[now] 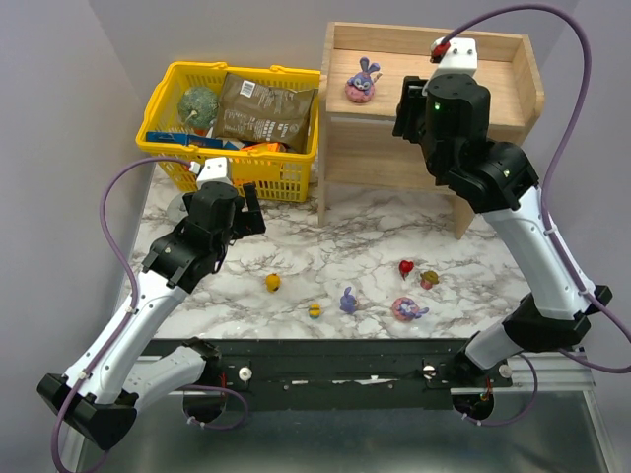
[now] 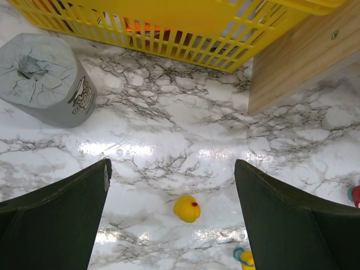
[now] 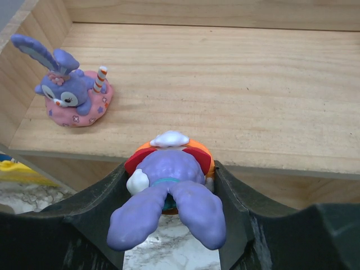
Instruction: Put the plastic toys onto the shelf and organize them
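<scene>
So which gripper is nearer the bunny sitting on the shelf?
Right. The right gripper, shut on a second bunny, is at the front edge of the shelf, beside the shelved bunny; the left gripper hangs open over the table near the basket.

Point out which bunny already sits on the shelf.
The purple bunny on the pink base, at the shelf's top-left. A second bunny is held in the right gripper; two more are on the marble table.
</scene>
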`<action>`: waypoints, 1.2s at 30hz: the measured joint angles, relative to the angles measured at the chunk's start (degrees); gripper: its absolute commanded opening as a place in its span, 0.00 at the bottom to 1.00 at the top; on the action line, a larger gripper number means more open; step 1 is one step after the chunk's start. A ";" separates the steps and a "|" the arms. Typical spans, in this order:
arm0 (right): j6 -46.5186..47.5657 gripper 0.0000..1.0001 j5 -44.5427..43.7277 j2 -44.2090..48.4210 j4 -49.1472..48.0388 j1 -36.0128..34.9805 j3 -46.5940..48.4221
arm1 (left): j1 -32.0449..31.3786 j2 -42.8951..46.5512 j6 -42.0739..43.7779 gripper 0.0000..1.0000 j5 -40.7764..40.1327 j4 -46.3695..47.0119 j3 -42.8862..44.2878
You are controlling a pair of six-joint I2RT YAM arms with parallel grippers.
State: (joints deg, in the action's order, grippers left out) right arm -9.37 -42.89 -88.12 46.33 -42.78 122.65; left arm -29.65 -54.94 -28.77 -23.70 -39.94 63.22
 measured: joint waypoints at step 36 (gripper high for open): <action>-2.03 0.41 7.93 -7.21 -2.05 7.15 5.75 | 1.57 -2.32 0.02 0.99 1.20 0.72 0.00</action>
State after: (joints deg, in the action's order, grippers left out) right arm -11.40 -34.96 -95.33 44.27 -35.64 128.40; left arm -28.08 -57.25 -28.75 -22.50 -39.22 63.22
